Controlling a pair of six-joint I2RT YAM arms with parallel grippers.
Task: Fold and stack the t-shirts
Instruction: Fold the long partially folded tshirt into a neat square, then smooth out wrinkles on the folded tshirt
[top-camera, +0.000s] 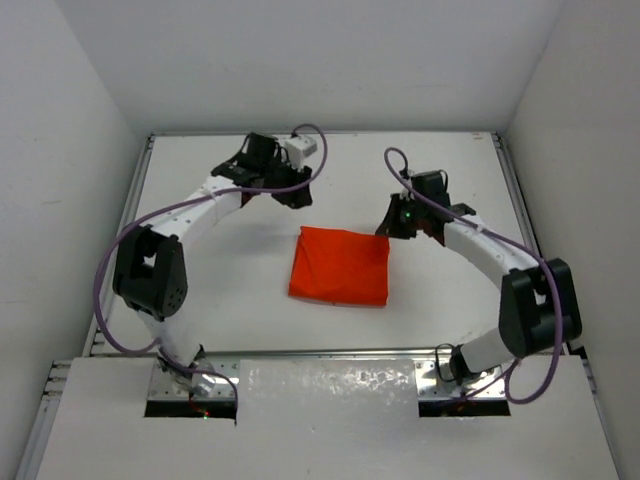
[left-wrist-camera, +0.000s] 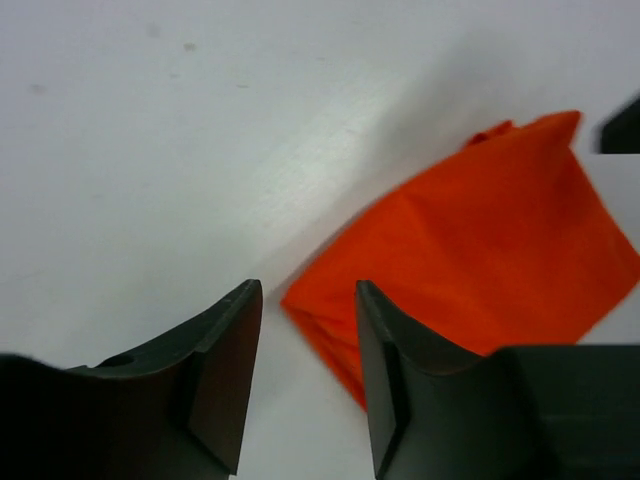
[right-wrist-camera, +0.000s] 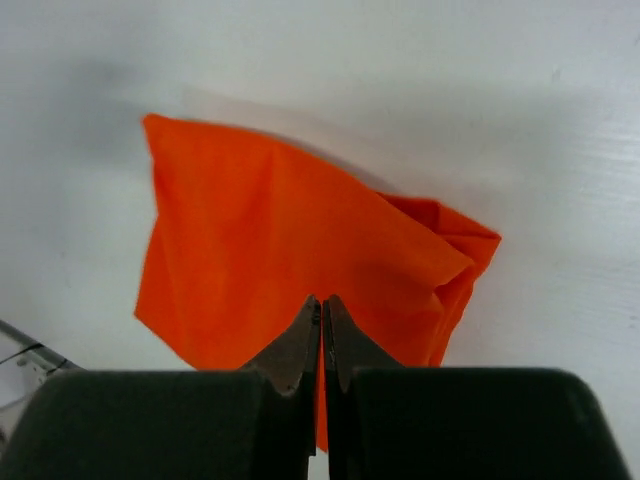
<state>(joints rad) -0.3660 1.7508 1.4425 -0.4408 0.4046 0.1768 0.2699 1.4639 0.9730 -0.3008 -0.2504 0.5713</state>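
Evidently folding looked finished: shirt (top-camera: 340, 265) lay squared on desk (top-camera: 250, 300). My left pincer (left-wrist-camera: 307, 290) hung spread, my right pincer (right-wrist-camera: 322, 300) pressed together at its corner. Next, I judged: tidy edges.

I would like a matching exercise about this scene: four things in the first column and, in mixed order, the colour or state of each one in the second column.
Column 1
1. left pincer
2. right pincer
3. t-shirt
4. cable on the left arm

Column 2
A. purple
B. fingers pressed together
C. orange-red, folded
D. fingers apart

Pairs: 1-D, 2-B, 3-C, 4-A
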